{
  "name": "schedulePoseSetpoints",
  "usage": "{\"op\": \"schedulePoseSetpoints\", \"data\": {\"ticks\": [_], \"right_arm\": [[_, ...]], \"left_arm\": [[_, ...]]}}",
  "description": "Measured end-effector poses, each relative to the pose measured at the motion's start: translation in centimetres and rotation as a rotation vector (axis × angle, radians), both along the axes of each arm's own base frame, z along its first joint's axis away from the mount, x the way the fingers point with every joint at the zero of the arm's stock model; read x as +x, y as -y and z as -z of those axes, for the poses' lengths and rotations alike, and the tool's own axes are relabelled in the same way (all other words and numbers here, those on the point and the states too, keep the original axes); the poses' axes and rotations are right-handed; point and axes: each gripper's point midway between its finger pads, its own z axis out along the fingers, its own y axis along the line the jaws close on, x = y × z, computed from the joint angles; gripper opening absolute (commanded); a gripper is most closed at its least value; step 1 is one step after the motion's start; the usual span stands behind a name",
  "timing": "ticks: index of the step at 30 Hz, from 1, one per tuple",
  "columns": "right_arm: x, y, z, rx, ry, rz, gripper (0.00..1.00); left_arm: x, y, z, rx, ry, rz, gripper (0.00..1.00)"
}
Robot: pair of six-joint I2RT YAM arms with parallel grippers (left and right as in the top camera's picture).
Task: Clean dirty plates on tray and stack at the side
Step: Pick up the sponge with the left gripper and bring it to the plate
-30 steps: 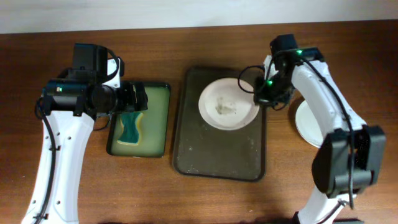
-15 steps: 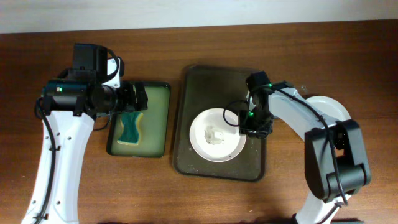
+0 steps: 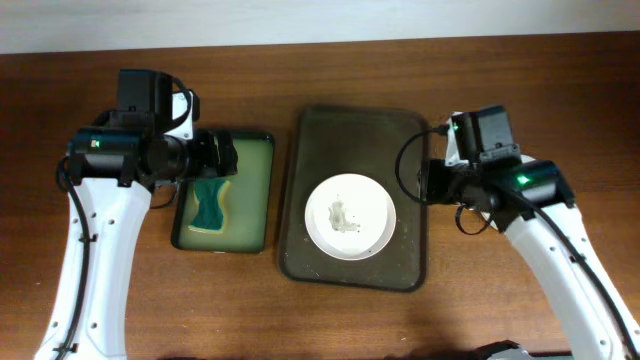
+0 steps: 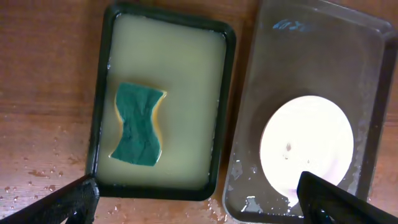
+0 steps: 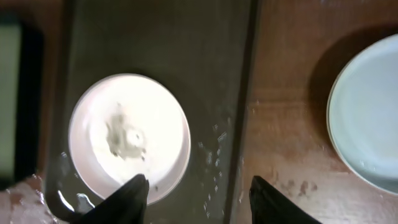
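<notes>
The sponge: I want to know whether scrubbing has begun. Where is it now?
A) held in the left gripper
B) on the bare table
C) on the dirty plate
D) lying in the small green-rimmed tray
D: the sponge lies flat in the small tray, with nothing holding it.

The plate sits in the near half of the tray, so the far half lies bare and open from above, ringed by the raised rim. The right gripper hangs with fingers apart over the tray's right rim, and past it a strip of bare table separates the rim from a second plate. To the left the small tray holding the sponge lies just beside the tray, a narrow gap between them, below the wide-spread left gripper
</notes>
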Motion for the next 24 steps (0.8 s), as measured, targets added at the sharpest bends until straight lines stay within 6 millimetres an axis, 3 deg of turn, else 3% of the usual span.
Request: {"op": "schedulePoseSetpoints", "data": {"ticks": [2,4,7,8,10,12,16,19,24], "right_arm": [[0.0,0.0,0.8,-0.012,-0.027,-0.012,0.54],[0.0,0.0,1.1,-0.016,-0.04,-0.017,0.54],[0.0,0.0,1.4,-0.022,-0.047,-0.026,0.55],[0.1,0.0,1.4,-0.023,-0.047,-0.027,0.55],[0.0,0.0,1.4,-0.023,-0.049,-0.028,0.55],[0.0,-0.1,1.5,-0.023,-0.051,-0.031,0.55],[0.0,-0.1,1.4,-0.021,-0.05,-0.031,0.55],[-0.1,-0.1,1.5,-0.018,-0.056,-0.022,0.55],[-0.2,0.1,1.7,0.001,-0.077,0.031,0.56]], "left_arm": [[0.1,-0.5,0.4,0.026,-0.004,-0.019,0.98],[-0.2,-1.8,2.5,0.084,-0.048,-0.079,0.86],[0.2,-3.2,8.0,0.154,-0.116,-0.147,0.74],[0.4,-3.6,11.3,0.178,-0.156,-0.166,0.74],[0.5,-4.0,15.7,0.203,-0.204,-0.178,0.71],[0.1,-4.4,19.1,0.22,-0.257,-0.187,0.59],[0.9,-4.8,22.4,0.232,-0.286,-0.203,0.01],[1.2,-4.8,23.4,0.235,-0.292,-0.204,0.0],[0.8,-4.8,23.1,0.238,-0.333,-0.199,0.0]]}}
